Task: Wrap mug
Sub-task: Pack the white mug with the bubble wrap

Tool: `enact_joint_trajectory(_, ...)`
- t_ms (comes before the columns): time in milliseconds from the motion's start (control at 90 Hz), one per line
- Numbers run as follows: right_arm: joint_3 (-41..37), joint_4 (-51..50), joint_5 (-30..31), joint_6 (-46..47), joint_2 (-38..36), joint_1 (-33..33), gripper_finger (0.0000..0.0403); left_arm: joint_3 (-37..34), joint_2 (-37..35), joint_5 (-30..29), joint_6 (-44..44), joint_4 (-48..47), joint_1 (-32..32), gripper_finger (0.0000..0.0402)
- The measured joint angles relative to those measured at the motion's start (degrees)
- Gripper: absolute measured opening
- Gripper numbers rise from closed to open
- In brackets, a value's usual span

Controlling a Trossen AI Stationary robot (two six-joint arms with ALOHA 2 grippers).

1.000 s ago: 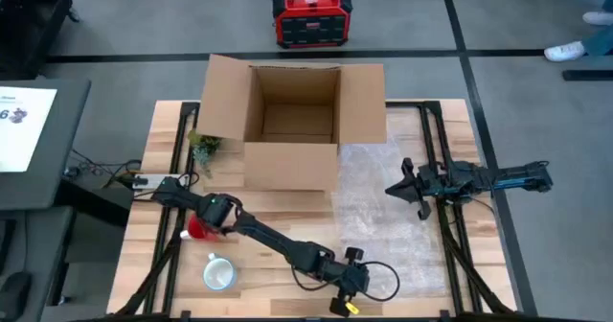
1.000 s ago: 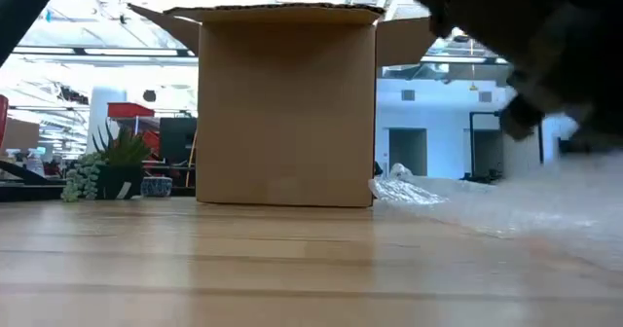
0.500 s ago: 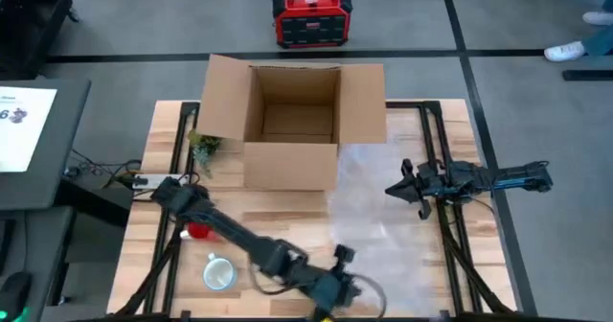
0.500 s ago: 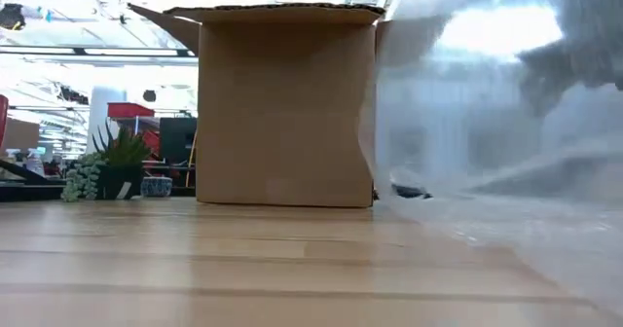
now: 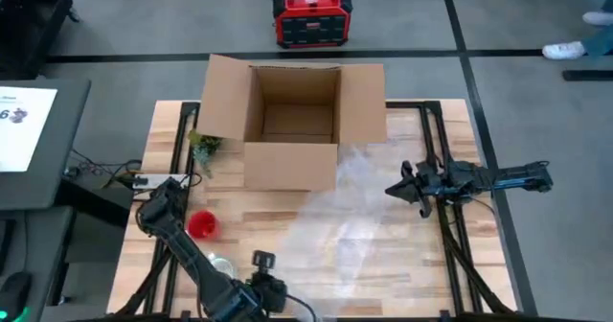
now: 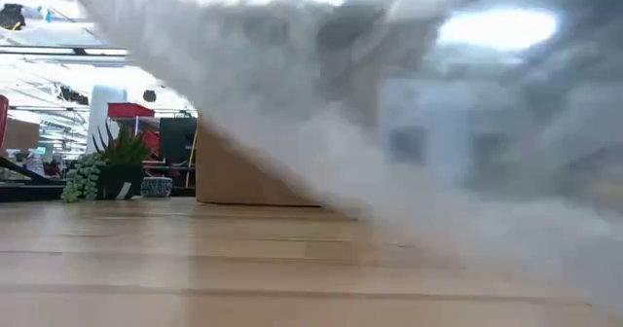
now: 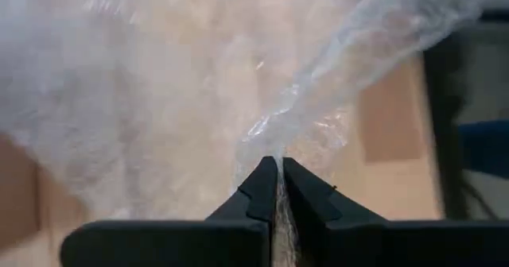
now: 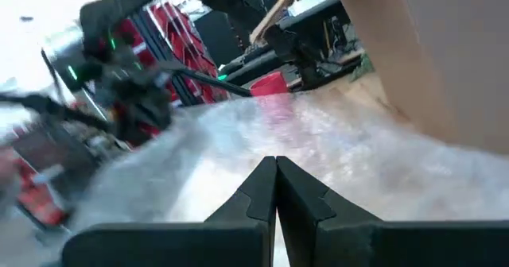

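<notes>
- My left gripper [image 7: 276, 168] is pinched shut on a gathered corner of the bubble wrap [image 5: 335, 231]. Over the last second it has swept from the front middle of the table [image 5: 168, 130] to the front-left edge, dragging the sheet with it.
- The wrap no longer lies flat on the right half of the table. It now stretches diagonally from the foot of the cardboard box [image 5: 292, 121] toward the front-left, and in the low view it billows across most of the frame where a second ago the box stood in plain sight.
- The mug [image 5: 221, 264] sits near the front-left edge, just beside my left arm and largely hidden by it. The red cup [image 5: 202, 224] stands just behind it, uncovered.
- My right gripper [image 8: 276, 165] hovers at the right edge of the table, fingers together on nothing — it has not shifted.
- What this means, as I read it: the sheet is being brought to the mug rather than the mug to the sheet — the leading edge looks close, but I cannot tell whether the wrap reaches it yet. No wrapping has begun.
</notes>
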Motion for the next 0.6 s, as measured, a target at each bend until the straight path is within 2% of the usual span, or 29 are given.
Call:
enact_joint_trajectory(189, 0.01, 0.00, -0.22, 5.77, 0.00, 0.04, 0.0000, -5.75, -2.17, -0.84, -11.37, -6.70, -1.80, 0.0000)
enact_joint_trajectory(344, 0.01, -0.04, -0.26, 4.73, 0.37, 0.52, 0.0000, -13.34, -12.48, -11.34, -20.81, -2.64, -5.97, 0.0000)
enact_joint_trajectory(467, 0.01, -0.03, -0.22, 3.28, 0.35, 1.05, 0.0000, -22.42, -21.89, -18.10, -26.77, 1.80, -7.93, 0.0000)
enact_joint_trajectory(600, 0.01, 0.01, -0.18, 1.80, 0.33, 1.88, 0.0000, -32.00, -29.99, -22.19, -38.15, 1.70, -7.93, 0.0000)
